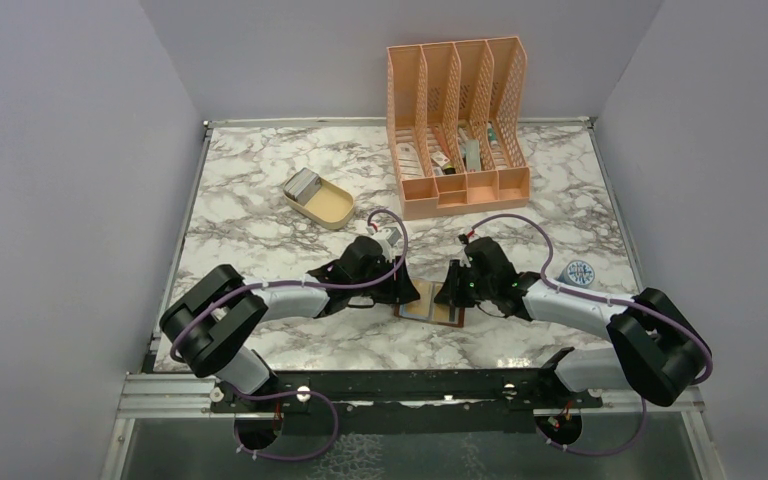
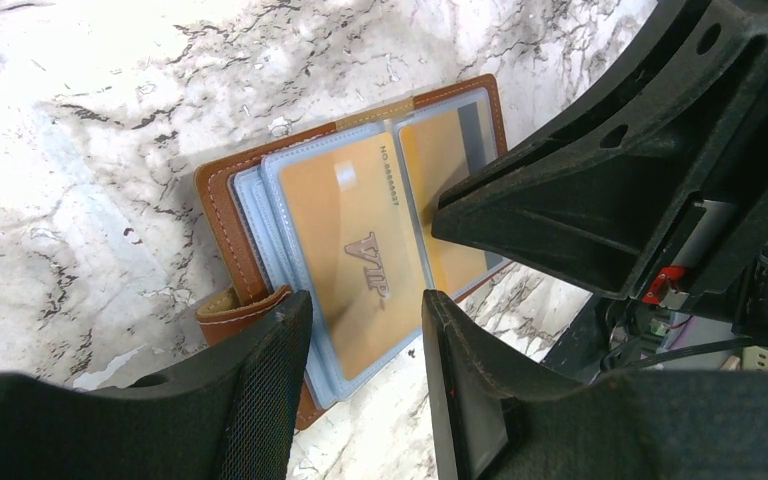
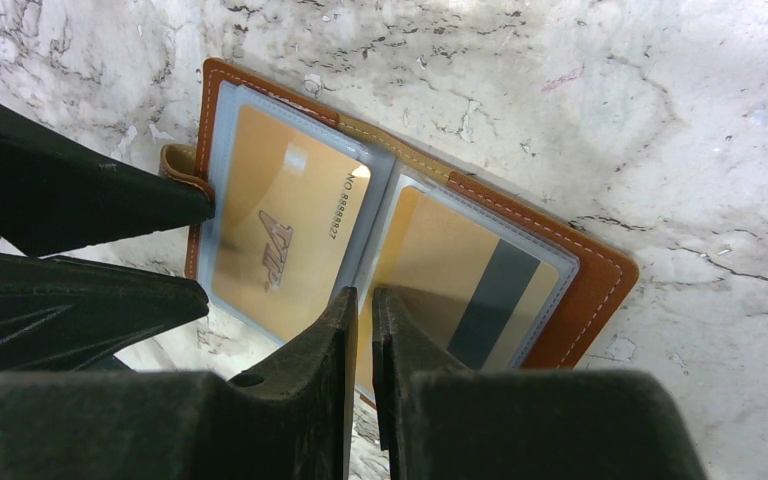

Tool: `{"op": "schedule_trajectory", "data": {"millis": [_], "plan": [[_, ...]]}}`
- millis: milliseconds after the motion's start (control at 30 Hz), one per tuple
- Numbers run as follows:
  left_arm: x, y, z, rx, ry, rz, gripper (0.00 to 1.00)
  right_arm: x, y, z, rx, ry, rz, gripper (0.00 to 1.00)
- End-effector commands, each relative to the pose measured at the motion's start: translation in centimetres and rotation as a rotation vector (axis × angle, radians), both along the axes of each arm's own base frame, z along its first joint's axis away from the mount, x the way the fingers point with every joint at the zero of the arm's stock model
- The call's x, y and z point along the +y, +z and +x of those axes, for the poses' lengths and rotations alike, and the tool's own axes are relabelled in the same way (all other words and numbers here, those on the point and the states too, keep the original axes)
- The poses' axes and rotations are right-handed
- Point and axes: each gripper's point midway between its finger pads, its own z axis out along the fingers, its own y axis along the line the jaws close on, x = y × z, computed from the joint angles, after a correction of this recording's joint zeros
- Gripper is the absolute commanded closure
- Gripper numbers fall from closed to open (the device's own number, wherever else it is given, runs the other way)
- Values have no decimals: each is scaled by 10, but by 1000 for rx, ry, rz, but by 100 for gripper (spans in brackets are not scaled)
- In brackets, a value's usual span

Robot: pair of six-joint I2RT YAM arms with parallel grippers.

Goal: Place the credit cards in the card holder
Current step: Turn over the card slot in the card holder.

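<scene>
Item: card holder (image 1: 430,309), brown leather bifold, lying open and flat on the marble table (image 1: 260,240) near its front edge, midway between the two arms; snap tab (image 2: 240,310) folded at the left leaf. Contents: two gold credit cards in clear bluish pockets, a VIP card (image 2: 355,250) face up in the left leaf, and a second card (image 3: 460,270) in the right leaf, showing its back with a dark stripe. Left gripper (image 2: 365,296): fingers about half spread over the near edge of the left leaf, one finger by the snap tab and one at the card's far side, nothing visibly gripped between them. Right gripper (image 3: 363,292): fingers drawn almost together with only a thin slit between, tips at the fold between the two pockets; whether they pinch a pocket edge cannot be told. Elsewhere on the table: peach mesh file organiser (image 1: 460,130) at the back, beige oval tray (image 1: 322,203) back left, small round blue-and-white object (image 1: 578,272) at right.
</scene>
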Motion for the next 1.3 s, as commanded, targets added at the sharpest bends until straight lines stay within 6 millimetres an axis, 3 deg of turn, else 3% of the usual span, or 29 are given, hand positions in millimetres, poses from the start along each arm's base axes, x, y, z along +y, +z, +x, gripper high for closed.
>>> {"op": "schedule_trajectory", "data": {"millis": [0,367,767,1267], "plan": [[-2,2,9,-31,13,6,53,2,2,-3,-15,17,15,88],[-6,-1,8,-12,5,-5,53,2,3,-3,-18,18,17,88],[-19,27,2,2,-27,-116,53,1,-1,-3,-14,18,10,88],[-27,35,-3,26,-42,-193,53,-1,-8,-5,2,14,-9,88]]}}
